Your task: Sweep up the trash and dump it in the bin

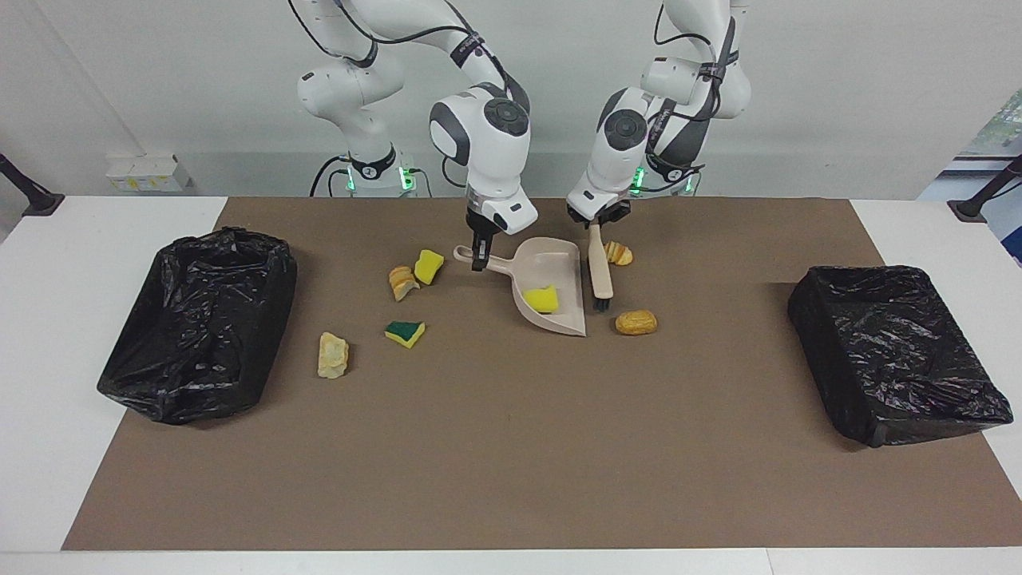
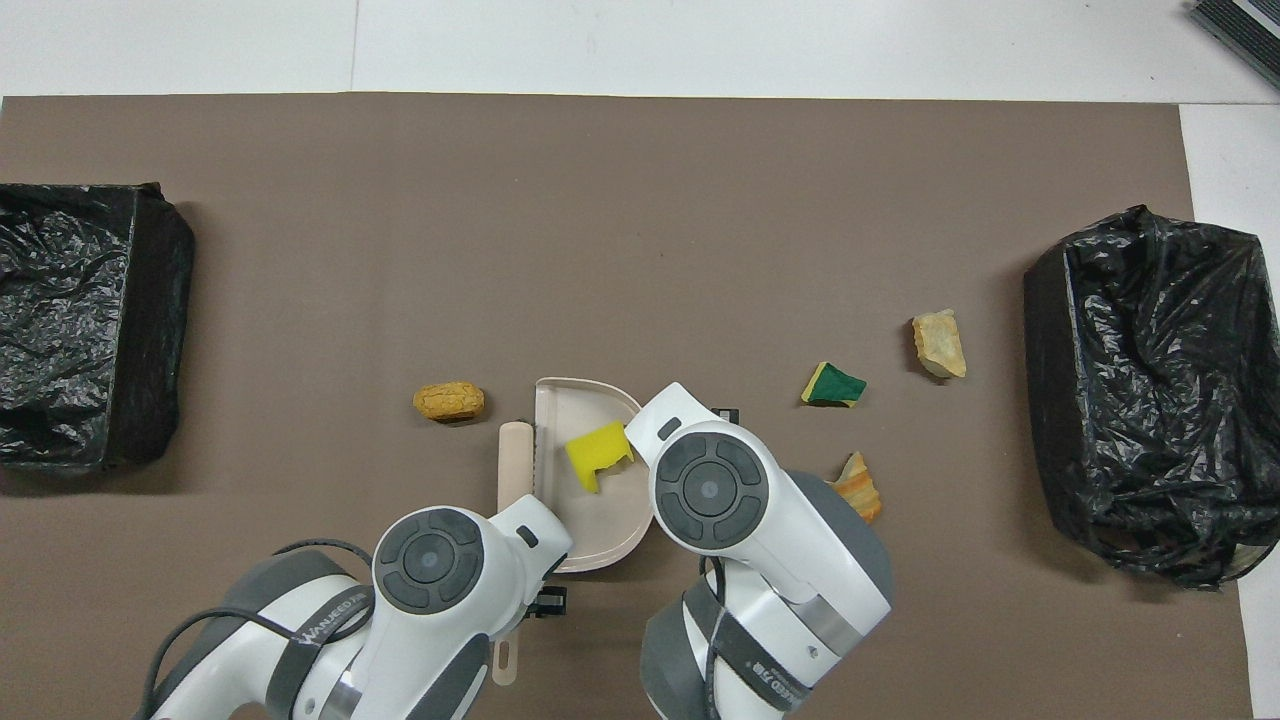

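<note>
My right gripper [image 1: 479, 257] is shut on the handle of the beige dustpan [image 1: 559, 263] [image 2: 583, 412], which rests on the mat. A yellow sponge piece [image 1: 543, 299] [image 2: 598, 456] lies inside the pan. My left gripper [image 1: 597, 220] is shut on the beige brush [image 1: 600, 271] [image 2: 515, 462], its bristles down at the pan's open edge. A brown bread chunk [image 1: 636, 322] [image 2: 449, 401] lies just off that edge, and a bread slice [image 1: 618, 253] sits beside the brush handle. More trash lies toward the right arm's end: yellow sponge [image 1: 429, 266], bread [image 1: 402, 282] [image 2: 858, 486], green-backed sponge [image 1: 405, 332] [image 2: 833, 385], pale chunk [image 1: 333, 354] [image 2: 939, 344].
Two bins lined with black bags [image 2: 1150, 400] stand on the brown mat, one at the right arm's end [image 1: 200, 319] and one at the left arm's end [image 1: 894, 351] [image 2: 80, 320]. Bare mat stretches farther from the robots than the scraps.
</note>
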Controlling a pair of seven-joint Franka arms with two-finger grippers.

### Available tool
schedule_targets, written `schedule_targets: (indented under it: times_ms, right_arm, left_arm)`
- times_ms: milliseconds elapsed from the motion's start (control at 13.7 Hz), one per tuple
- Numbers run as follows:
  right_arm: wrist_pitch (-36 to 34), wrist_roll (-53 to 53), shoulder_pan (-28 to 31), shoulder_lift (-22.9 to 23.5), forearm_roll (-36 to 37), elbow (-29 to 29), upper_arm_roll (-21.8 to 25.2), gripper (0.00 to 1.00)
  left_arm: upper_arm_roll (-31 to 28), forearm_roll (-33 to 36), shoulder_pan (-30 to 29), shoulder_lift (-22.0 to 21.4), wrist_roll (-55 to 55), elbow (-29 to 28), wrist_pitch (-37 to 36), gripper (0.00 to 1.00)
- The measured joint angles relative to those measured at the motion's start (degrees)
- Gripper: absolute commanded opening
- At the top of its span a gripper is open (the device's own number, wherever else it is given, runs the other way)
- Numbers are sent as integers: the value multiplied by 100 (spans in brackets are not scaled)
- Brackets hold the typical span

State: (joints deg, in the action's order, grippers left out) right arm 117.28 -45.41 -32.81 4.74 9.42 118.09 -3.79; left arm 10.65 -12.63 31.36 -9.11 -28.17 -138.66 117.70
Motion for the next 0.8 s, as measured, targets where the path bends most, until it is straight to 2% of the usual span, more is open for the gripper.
schedule_targets:
  times_ms: [218,437,583,801]
  right_arm:
    - [0,0,0,0,0,1,0,0]
    - [0,0,0,0,0,1,0,0]
    - [0,0,0,0,0,1,0,0]
    - [0,0,0,0,0,1,0,0]
  left_arm:
    - [6,-18,273,90,-83,350,-259,0]
    - [-77,-18,258,-133,-590,489,-1338,0]
    - [-116,-15,141,-299,-1168,388,-1572,0]
    - [-143,1,-216,-546,-1683,-74,-1601,0]
